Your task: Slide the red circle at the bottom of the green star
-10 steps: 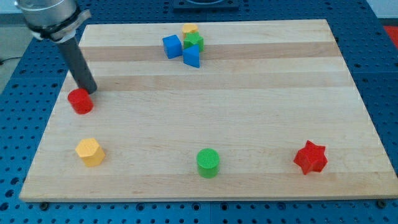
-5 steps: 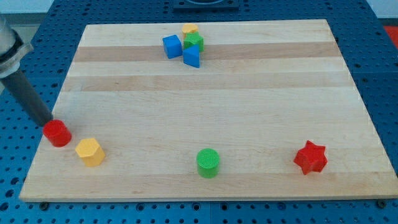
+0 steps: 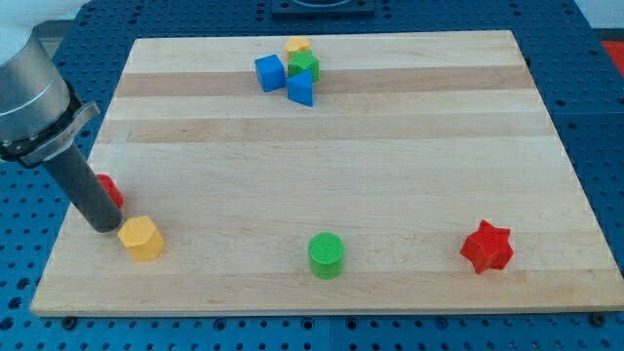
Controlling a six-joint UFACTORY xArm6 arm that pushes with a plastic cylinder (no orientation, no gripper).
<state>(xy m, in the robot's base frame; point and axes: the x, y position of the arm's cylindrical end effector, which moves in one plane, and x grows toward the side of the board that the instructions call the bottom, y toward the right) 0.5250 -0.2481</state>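
Note:
The red circle [image 3: 111, 189] lies near the board's left edge, mostly hidden behind my rod. My tip [image 3: 102, 226] rests just below and left of it, close to the yellow hexagon [image 3: 141, 238]. The green star [image 3: 304, 64] sits at the view's top among a cluster, touching a yellow block [image 3: 297, 46] above it, a blue cube [image 3: 270, 73] to its left and a blue block [image 3: 301, 88] below it.
A green cylinder [image 3: 326, 254] stands near the bottom middle. A red star [image 3: 487, 246] lies at the bottom right. The wooden board [image 3: 390, 166] sits on a blue perforated table.
The red circle slid down and left toward the board's left edge, then slightly back right. My rod swung out to the left and now stands in front of the circle, near the yellow hexagon.

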